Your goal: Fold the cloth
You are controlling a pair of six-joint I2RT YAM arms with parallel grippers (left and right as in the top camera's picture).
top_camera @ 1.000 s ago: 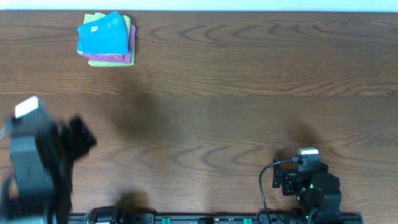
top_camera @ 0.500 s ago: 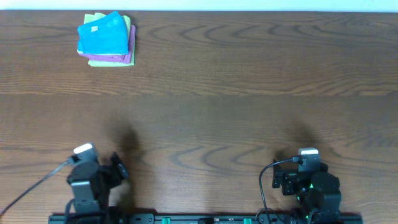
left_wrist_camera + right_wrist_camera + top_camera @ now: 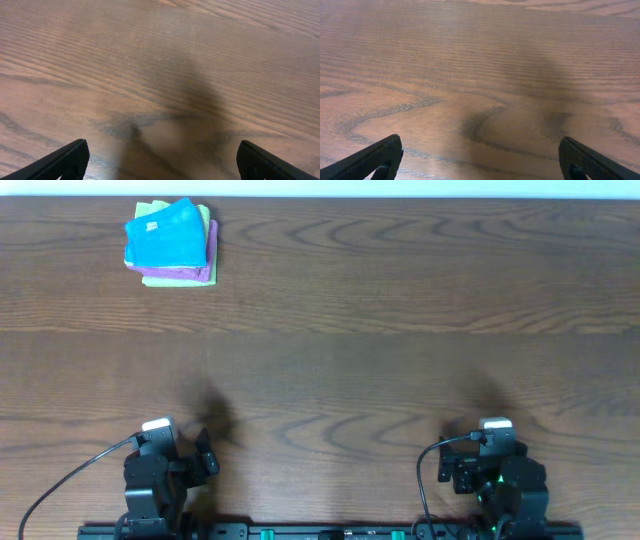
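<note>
The cloth (image 3: 165,235) is sky-blue and lies folded on top of a small stack at the table's far left corner, with a small white tag showing. A light green cloth (image 3: 205,216) and a purple cloth (image 3: 180,276) peek out under it. My left gripper (image 3: 203,460) is tucked at the near edge, far from the stack. In the left wrist view the left gripper (image 3: 162,146) is open over bare wood. My right gripper (image 3: 455,470) rests at the near right. Its wrist view shows the right gripper (image 3: 481,141) open, with nothing between its fingers.
The brown wooden table (image 3: 380,330) stretches between the stack and both arms. A black rail (image 3: 330,532) runs along the near edge, and a cable (image 3: 70,480) loops from the left arm.
My left arm has swung in from the left edge and drawn back to the near edge, settling low beside the rail. The right arm and the cloth stack have not moved.
</note>
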